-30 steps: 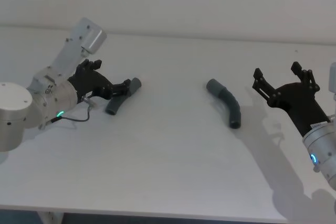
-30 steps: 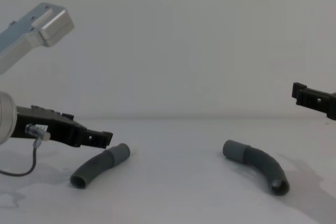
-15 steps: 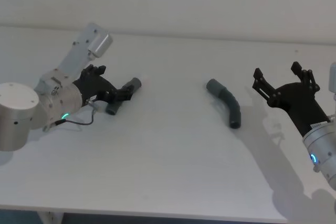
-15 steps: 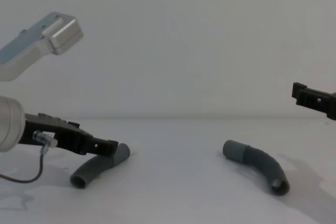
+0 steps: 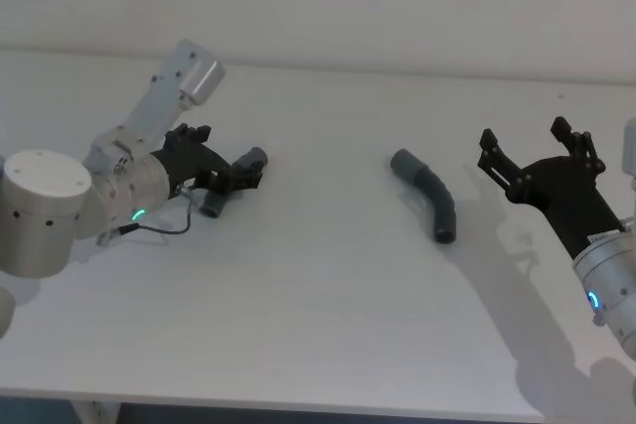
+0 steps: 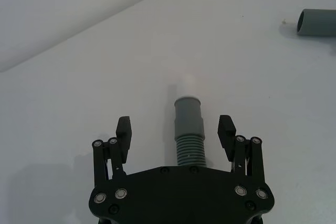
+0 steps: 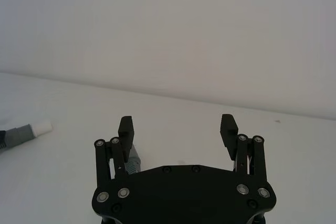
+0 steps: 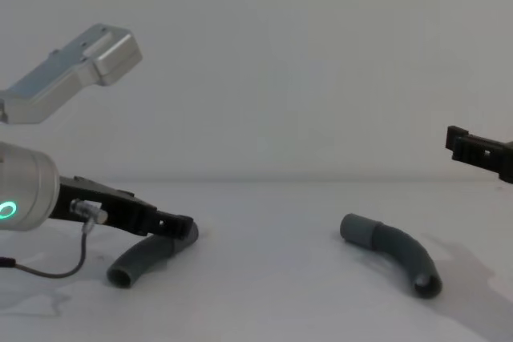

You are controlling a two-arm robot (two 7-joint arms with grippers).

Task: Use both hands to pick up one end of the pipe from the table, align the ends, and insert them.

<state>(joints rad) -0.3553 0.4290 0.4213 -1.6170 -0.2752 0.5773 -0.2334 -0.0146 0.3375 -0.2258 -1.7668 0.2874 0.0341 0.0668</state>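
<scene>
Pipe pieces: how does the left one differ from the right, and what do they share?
The left piece lies between the left gripper's open jaws; the right piece lies apart from the right gripper. The left piece's cuff ends in a pale tip; the right piece's is plain grey. Both are curved, dark grey, on the table.

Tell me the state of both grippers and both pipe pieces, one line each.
Left gripper: open, fingers either side of the left pipe piece, not gripping.
Left pipe piece: lying on the table, between those fingers.
Right pipe piece: lying on the table, untouched.
Right gripper: open, empty, away from both pieces.
</scene>
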